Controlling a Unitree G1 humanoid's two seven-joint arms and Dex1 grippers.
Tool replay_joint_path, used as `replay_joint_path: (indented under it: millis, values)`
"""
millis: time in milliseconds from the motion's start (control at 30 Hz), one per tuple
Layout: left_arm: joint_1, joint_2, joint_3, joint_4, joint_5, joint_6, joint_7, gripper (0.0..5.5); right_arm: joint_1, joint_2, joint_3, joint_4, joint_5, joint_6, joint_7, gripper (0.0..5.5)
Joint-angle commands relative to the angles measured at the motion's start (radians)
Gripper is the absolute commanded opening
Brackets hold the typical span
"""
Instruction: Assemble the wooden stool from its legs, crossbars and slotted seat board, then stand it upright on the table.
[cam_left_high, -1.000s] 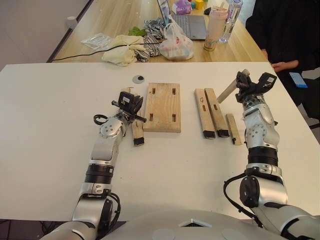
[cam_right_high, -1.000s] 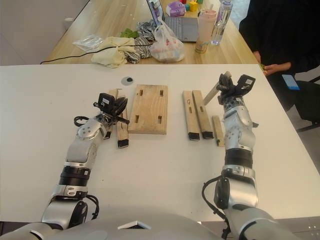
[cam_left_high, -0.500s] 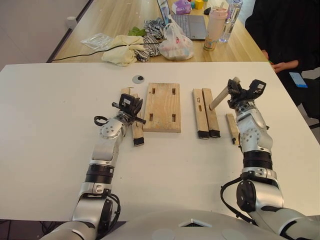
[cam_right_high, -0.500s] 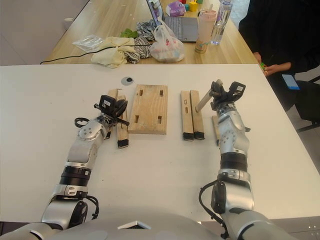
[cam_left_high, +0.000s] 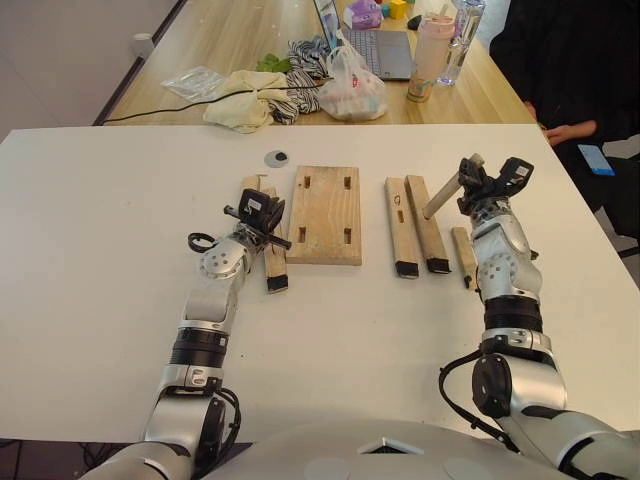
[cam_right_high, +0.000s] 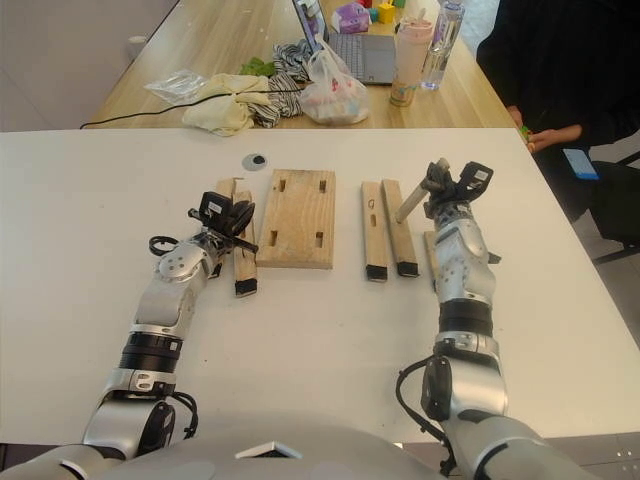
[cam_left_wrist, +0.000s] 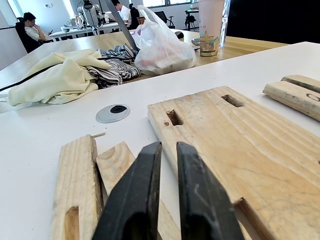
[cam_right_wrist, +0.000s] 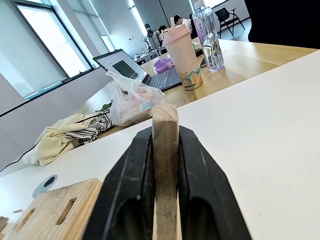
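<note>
While the head camera looks down, the slotted seat board lies flat mid-table, with two legs just right of it. The right gripper holds a crossbar tilted.

From the left wrist, the left gripper, nearly pressed together and empty, hangs over two more legs beside the board.

From the right wrist, both fingers pinch the crossbar.
</note>
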Motion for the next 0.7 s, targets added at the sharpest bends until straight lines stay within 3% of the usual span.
replay_joint_path:
  millis: [33, 333, 700]
  values:
    - [0.000, 0.010, -0.009, 0.003, 0.019, -0.012, 0.007, 0.51, 0.054, 0.010, 0.080, 0.010, -0.114, -0.056, -0.017, 0.39]
    - [-0.035, 0.036, -0.011, 0.011, 0.037, -0.020, -0.003, 0.51, 0.181, 0.056, 0.171, 0.161, -0.259, -0.305, -0.050, 0.39]
    - [-0.023, 0.013, -0.018, 0.003, 0.040, -0.023, 0.030, 0.51, 0.178, 0.035, 0.182, 0.227, -0.268, -0.241, -0.019, 0.39]
